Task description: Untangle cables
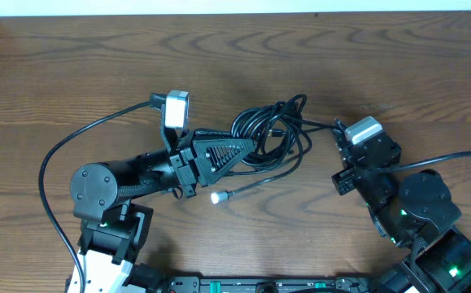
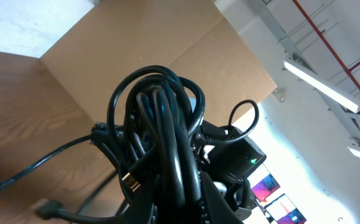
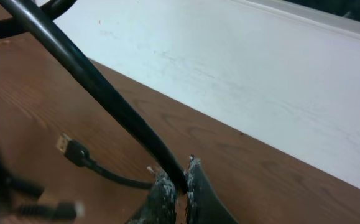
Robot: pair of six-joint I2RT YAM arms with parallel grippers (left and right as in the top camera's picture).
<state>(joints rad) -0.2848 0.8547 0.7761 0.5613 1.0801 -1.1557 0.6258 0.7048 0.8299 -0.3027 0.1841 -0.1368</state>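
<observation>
We see the cables tangled mid bench btwn both arms. The left pincer is clamped on the bundle, the right pincer on one strand. Probably light, floppy, springy; we'd grab single strands nr plugs.

We take this for a lab or workshop bay, not a home. At the upper right of the left wrist view we see an open ceiling with red pipes and a bare strip light, and a plain brown board at centre. Overhead, a left arm and a right arm sit at a wood-grain table beside a white wall.
</observation>
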